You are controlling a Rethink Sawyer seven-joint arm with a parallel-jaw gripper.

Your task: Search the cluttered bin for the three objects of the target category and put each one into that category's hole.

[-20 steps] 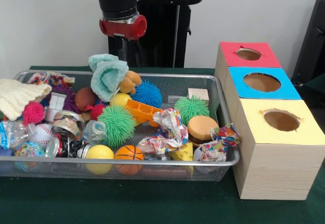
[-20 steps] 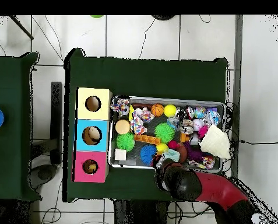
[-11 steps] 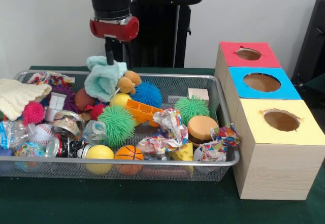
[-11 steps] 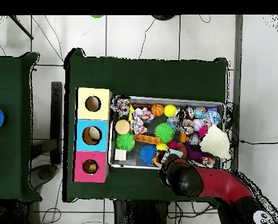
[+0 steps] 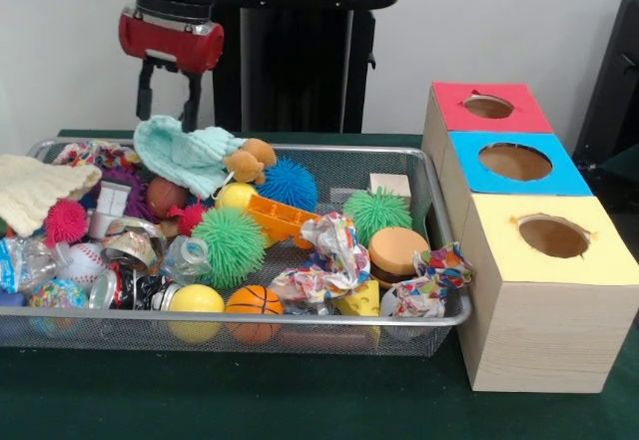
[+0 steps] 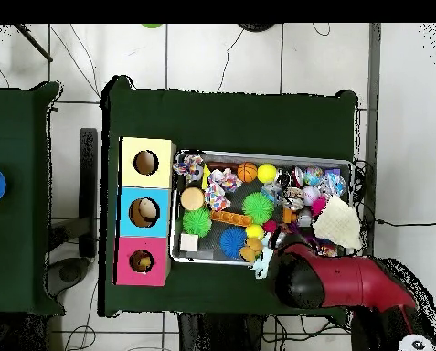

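The jaws are seen spread apart and empty in the front view, where the gripper (image 5: 167, 89) hangs above the far left part of the wire bin (image 5: 439, 260), directly over a pale teal cloth (image 5: 185, 156) draped on the heap; two dark fingers (image 5: 146, 89) are shown, the right one's tip reaching down to the fabric. From overhead, the gripper is hidden under the red and black arm (image 6: 345, 283), which covers the bin's edge nearest the robot, so the jaw state is given by the front view only. Beside the teal cloth in the bin are listed: a small brown plush toy (image 5: 250, 161), a blue spiky ball (image 5: 291, 183), two green spiky balls (image 5: 229, 244), an orange plastic block (image 5: 280, 219), a pink spiky ball (image 5: 66, 221), a baseball (image 5: 82, 260), a miniature basketball (image 5: 254, 302), a yellow ball (image 5: 196, 299), a cream knitted cloth (image 5: 35, 189) and crumpled patterned wrappers (image 5: 329, 260). Against the bin stands a wooden sorting box (image 5: 539, 330) with red (image 5: 488, 107), blue (image 5: 515, 162) and yellow (image 5: 553, 236) holed tops; only the overhead view shows something lying inside the blue hole (image 6: 143, 212). No legible writing or branding is found on any item.
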